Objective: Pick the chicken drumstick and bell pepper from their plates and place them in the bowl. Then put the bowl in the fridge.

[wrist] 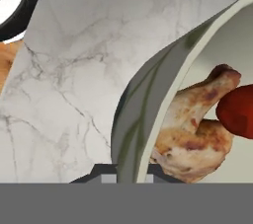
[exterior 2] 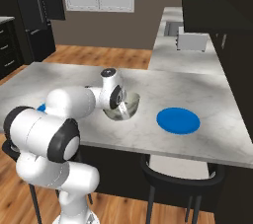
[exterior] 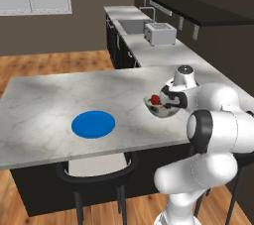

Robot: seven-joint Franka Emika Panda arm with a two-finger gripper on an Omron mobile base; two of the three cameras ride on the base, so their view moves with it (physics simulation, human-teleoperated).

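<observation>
Marble island counter [exterior: 44,105] carries the bowl [wrist: 148,119], whose rim I pinch with my gripper [wrist: 126,171] clamped tight, ready for the fridge. Chicken drumstick [wrist: 197,134] and bell pepper [wrist: 237,112] already lie touching inside, so the blue plate [exterior: 93,124] sits bare.

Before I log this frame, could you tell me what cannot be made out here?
- Pincer tips: hand view, cut off by the bottom band at the bowl rim.
- Bell pepper: hand view, cut by the right edge.
- Second blue plate: right base view, hidden behind the arm.
- Bowl contents: right base view, blocked by the hand.
</observation>
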